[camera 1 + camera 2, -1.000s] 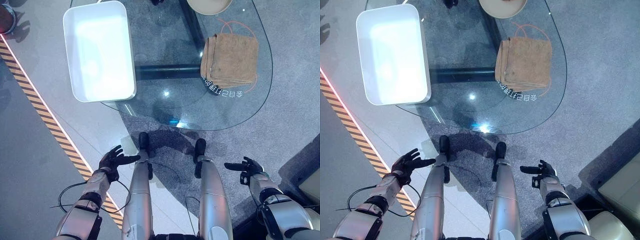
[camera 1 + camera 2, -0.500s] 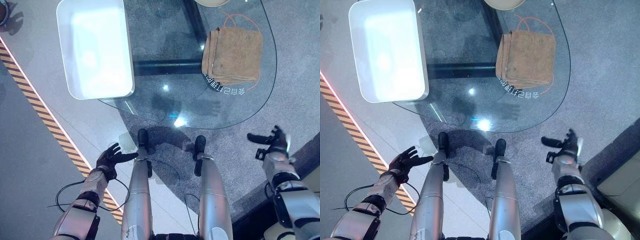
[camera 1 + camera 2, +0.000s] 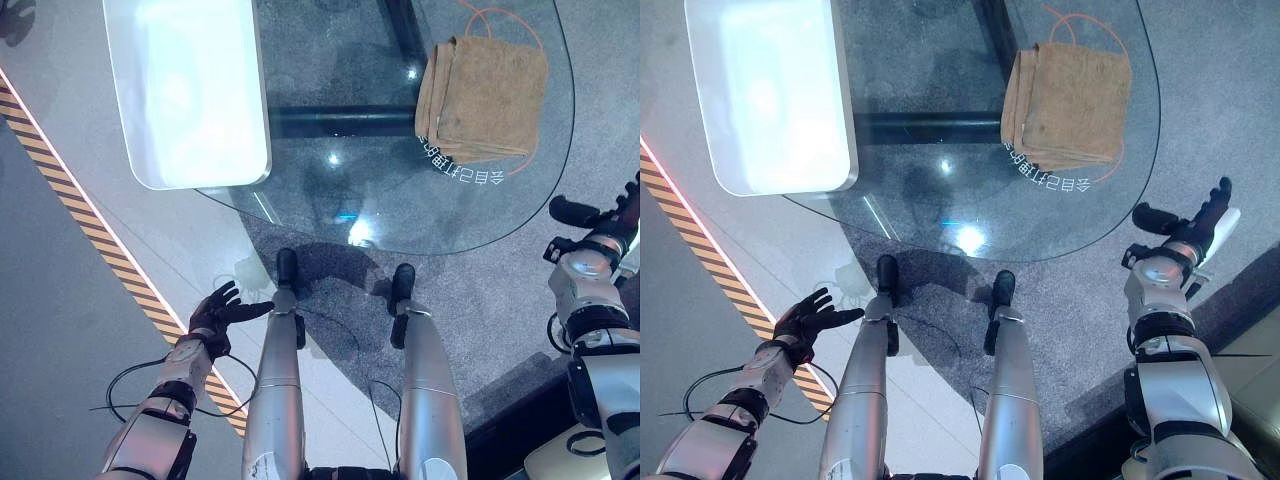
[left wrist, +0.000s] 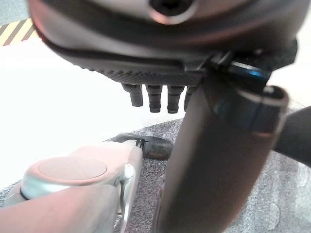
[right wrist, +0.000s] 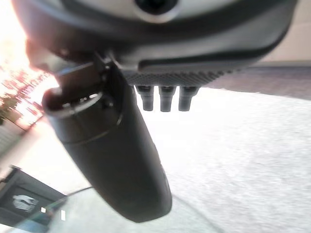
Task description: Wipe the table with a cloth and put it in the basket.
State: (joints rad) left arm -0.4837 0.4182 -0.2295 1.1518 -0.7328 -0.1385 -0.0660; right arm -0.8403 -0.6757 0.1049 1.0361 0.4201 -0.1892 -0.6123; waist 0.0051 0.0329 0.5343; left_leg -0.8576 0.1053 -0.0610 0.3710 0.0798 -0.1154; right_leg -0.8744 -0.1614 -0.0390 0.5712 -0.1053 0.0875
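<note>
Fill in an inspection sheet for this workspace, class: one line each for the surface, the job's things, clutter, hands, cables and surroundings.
Surface: glass table, rounded near edge, dark frame bar beneath; white print and an orange outline on the glass by the cloth.
Job's things: brown cloth lies folded on the table's right part, untouched. White basket sits on the table's left end, overhanging the edge; nothing seen inside.
Clutter: nothing seen.
Hands: left hand open, low beside the table, holding nothing. Right hand open, raised off the table's right edge, short of the cloth.
Cables: nothing seen on the table.
Surroundings: grey carpet under the table; pale floor with a yellow-black striped line at left.
</note>
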